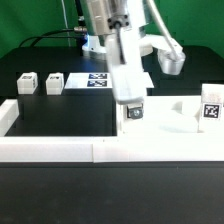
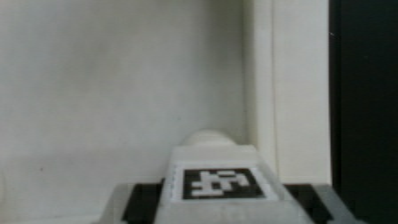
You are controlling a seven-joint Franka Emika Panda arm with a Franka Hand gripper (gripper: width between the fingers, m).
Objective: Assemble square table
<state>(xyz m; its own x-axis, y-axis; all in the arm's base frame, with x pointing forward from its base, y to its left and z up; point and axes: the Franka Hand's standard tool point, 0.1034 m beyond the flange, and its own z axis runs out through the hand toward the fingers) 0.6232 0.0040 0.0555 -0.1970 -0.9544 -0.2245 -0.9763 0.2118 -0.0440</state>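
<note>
Two small white plastic block legs with black-and-white tags sit on the black work surface [image 1: 70, 118] toward ten o'clock in the exterior view. The outer leg [image 1: 25, 82] and the inner leg [image 1: 53, 83] are just beside each other and not touching. Near the centre the arm's two-finger gripper [image 1: 131, 106] points downward, its jaws closed on a third leg [image 1: 132, 113], another small white tagged block. In the wrist view this third leg [image 2: 217, 170] is pinched between the dark fingers [image 2: 134, 203], its tag facing the camera. Beyond it lies the large white square plastic slab [image 2: 125, 90] with its raised rim. In the exterior view the slab [image 1: 165, 124] spreads from under the gripper toward three o'clock. There an upright tagged piece [image 1: 212, 106], white, stands on or against it; I cannot tell which. The flat white marker board [image 1: 100, 80] lies toward twelve o'clock, and the long low white border wall [image 1: 60, 150] runs along six o'clock.
</note>
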